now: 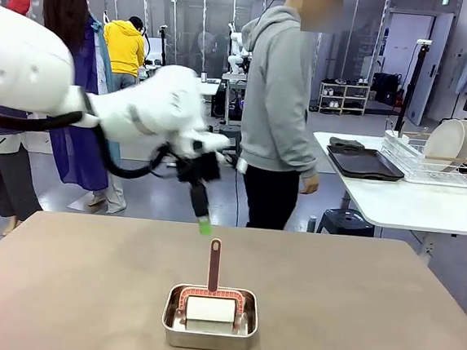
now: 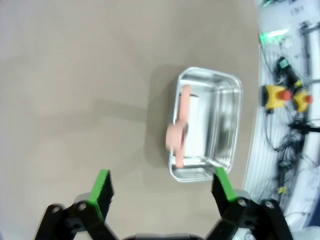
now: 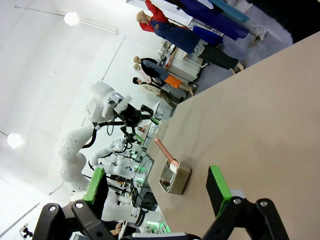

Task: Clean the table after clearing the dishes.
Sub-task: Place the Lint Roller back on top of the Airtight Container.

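The taupe table (image 1: 353, 308) carries a small steel pan (image 1: 209, 319) near its front middle. In the pan stands a cleaning tool with a white head and a reddish handle (image 1: 213, 265) pointing up. My left gripper (image 1: 204, 222) hangs open just above and behind that handle; in the left wrist view the left gripper (image 2: 162, 187) looks down on the pan (image 2: 220, 120) and the pink handle (image 2: 180, 131), holding nothing. The right gripper (image 3: 156, 185) is open and empty, away from the pan (image 3: 176, 178). The dishes, white plates (image 1: 445, 143), stand in a rack.
A person in a grey hoodie (image 1: 279, 105) stands behind the far edge of the table. At the right, a white table (image 1: 411, 203) holds dark trays (image 1: 364, 163) and the wire dish rack (image 1: 414, 162). Other people stand farther back on the left.
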